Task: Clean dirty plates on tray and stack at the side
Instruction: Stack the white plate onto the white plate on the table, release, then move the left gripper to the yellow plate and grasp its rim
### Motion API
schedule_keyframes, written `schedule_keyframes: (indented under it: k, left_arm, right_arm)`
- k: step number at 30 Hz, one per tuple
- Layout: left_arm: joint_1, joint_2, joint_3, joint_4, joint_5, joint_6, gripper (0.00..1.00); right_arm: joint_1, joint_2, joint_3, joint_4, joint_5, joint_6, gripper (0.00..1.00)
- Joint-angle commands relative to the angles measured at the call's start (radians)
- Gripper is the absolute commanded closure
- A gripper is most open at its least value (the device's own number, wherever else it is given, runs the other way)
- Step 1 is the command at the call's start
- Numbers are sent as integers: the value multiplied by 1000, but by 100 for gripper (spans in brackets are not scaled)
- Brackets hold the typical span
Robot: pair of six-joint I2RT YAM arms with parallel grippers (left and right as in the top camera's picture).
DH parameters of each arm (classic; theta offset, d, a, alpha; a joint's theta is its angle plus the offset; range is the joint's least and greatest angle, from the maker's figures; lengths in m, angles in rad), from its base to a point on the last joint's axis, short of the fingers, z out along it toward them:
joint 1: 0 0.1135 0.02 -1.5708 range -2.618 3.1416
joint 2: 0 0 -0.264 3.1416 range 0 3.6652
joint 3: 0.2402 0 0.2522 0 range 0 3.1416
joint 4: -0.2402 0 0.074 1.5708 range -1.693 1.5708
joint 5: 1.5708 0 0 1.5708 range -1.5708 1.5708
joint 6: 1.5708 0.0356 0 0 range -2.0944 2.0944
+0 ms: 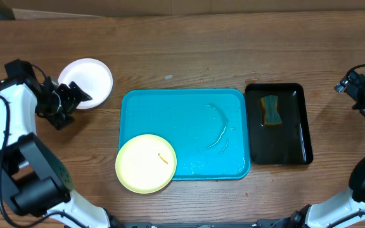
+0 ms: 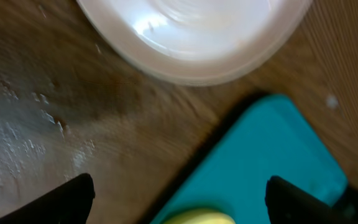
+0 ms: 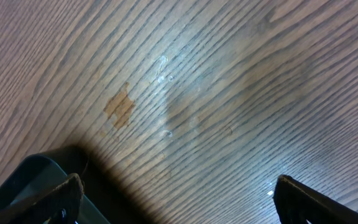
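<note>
A white plate [image 1: 89, 77] rests on the wooden table, left of the blue tray [image 1: 170, 114]. My left gripper [image 1: 78, 96] hovers at the plate's lower-left rim, open and holding nothing. In the left wrist view the white plate [image 2: 194, 37] fills the top, the tray [image 2: 272, 155] lies below it, and the left gripper [image 2: 179, 199] stands wide apart. A pale yellow-green plate [image 1: 146, 163] with an orange speck sits on the tray's front-left corner, overhanging its rim; its edge [image 2: 197, 218] shows between the fingers. My right gripper [image 1: 360, 88] is open at the far right, over bare wood [image 3: 179, 199].
A narrow black tray [image 1: 293, 126] stands right of the blue tray, with a green-and-yellow sponge [image 1: 270, 111] in it; its corner [image 3: 23, 180] shows in the right wrist view. Wet streaks [image 1: 220, 130] lie on the blue tray's right half.
</note>
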Motion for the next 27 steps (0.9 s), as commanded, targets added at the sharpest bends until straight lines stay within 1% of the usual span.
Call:
schedule_keyframes:
  k: [1, 3, 5, 8, 14, 17, 20, 21, 23, 27]
  left_arm:
    - [-19, -126, 25, -111, 136, 131, 13]
    - [-35, -172, 24, -177, 128, 161, 14]
    - [-61, -220, 20, -224, 120, 162, 14]
    - [-123, -287, 20, -295, 70, 163, 15]
    - [-310, -407, 19, -446, -28, 143, 14]
    - [-417, -456, 11, -504, -77, 99, 11]
    - [-521, -500, -5, -564, -98, 12, 10]
    - [-553, -515, -11, -575, -98, -14, 8]
    - [-605, -532, -15, -580, -97, -58, 0]
    - [-657, -534, -16, -585, -112, -70, 0]
  right_arm:
    - [-1, -10, 13, 5, 3, 4, 0]
    - [-1, -10, 13, 5, 3, 4, 0]
    - [-1, -10, 13, 5, 3, 4, 0]
    - [-1, -10, 13, 5, 3, 4, 0]
    - [-1, -10, 13, 5, 3, 4, 0]
    - [-1, -10, 13, 5, 3, 4, 0]
    - [-1, -10, 13, 5, 3, 4, 0]
    - [-1, -10, 13, 5, 3, 4, 0]
    - [-1, -10, 13, 5, 3, 4, 0]
    - [-1, -10, 13, 5, 3, 4, 0]
